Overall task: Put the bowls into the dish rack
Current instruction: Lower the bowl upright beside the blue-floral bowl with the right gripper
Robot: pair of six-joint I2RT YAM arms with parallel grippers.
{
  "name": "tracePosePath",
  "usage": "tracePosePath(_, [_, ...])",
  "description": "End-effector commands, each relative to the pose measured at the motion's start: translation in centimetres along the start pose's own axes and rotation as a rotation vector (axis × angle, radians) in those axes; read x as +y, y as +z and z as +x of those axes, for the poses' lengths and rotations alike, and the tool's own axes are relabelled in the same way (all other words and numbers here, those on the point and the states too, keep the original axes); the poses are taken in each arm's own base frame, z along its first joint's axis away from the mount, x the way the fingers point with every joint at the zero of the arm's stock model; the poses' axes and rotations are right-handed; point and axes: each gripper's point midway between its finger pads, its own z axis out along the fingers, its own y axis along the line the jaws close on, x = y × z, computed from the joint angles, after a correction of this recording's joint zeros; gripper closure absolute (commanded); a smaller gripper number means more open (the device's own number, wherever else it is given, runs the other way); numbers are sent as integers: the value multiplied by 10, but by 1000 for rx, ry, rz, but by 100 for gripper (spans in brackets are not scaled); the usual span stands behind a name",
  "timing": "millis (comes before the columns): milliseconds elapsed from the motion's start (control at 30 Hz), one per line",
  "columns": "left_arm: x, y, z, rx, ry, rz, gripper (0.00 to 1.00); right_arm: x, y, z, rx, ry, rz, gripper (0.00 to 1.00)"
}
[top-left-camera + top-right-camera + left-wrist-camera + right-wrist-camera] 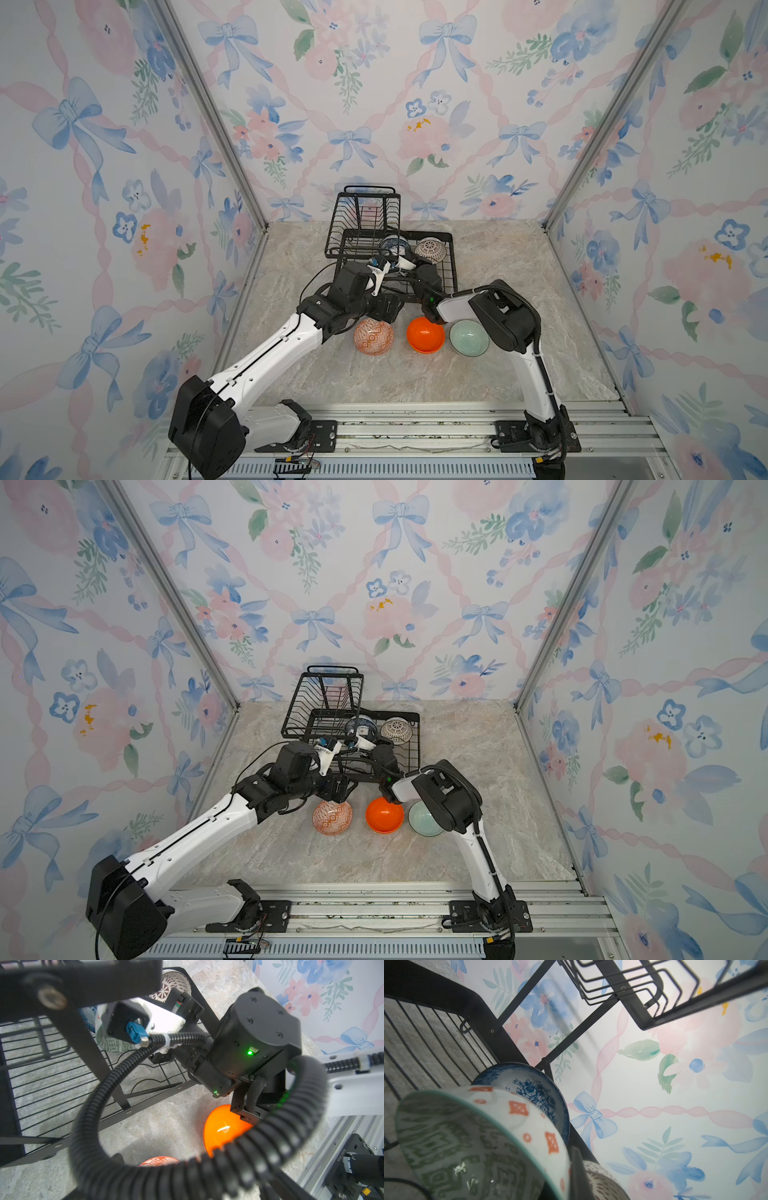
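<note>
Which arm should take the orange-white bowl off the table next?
Left. The left gripper hangs open and empty just beside the orange-white bowl, while the right gripper is shut on the grey-green bowl inside the dish rack.

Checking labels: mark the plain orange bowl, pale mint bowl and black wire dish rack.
plain orange bowl (424, 336): a top view, middle.
pale mint bowl (465, 338): a top view, middle.
black wire dish rack (451, 266): a top view, right wall.

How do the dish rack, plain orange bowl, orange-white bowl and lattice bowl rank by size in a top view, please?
1. dish rack
2. plain orange bowl, orange-white bowl: alike
3. lattice bowl: farther, unsure
</note>
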Motion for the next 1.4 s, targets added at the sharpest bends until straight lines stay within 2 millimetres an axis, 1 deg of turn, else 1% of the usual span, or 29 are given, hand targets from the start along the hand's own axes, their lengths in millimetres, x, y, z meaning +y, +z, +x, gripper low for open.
tracePosePath(0, [-2, -1, -8, -13, -11, 13, 2, -10, 4, -13, -27, 2, 60, 100])
tracePosePath(300, [-3, -1, -8, -11, -10, 13, 2, -6, 4, -16, -34, 14, 24, 100])
tracePosePath(367, [-2, 0, -7, -8, -11, 13, 2, -5, 4, -14, -27, 17, 14, 100])
tracePosePath(600, [-2, 0, -8, -9, -11, 14, 2, -9, 2, -14, -23, 31, 16, 100])
tracePosePath(700, [-3, -1, -8, -11, -11, 15, 2, -13, 2, -14, -18, 40, 21, 94])
tracePosePath(767, [-2, -1, -8, -10, -11, 14, 2, -15, 2, -14, -15, 46, 24, 88])
tracePosePath(933, [-3, -4, -9, -18, -10, 18, 2, -18, 1, -14, -16, 55, 25, 80])
tracePosePath(1033, [-3, -5, -9, -23, -8, 18, 2, -21, 1, -16, -17, 63, 30, 79])
tracePosePath(1133, [-3, -6, -10, -24, -8, 18, 2, -23, 1, -17, -20, 66, 33, 75])
tracePosePath(1200, [-4, -6, -10, -26, -7, 20, 2, -26, 0, -19, -22, 69, 37, 70])
tracePosePath(1233, [-4, -6, -9, -24, -7, 19, 2, -27, -1, -20, -24, 71, 39, 65])
tracePosePath(1300, [-4, -6, -9, -25, -8, 19, 2, -31, -3, -21, -30, 76, 45, 51])
tracePosePath(1367, [-3, -5, -9, -23, -8, 18, 2, -35, -5, -23, -37, 83, 47, 34])
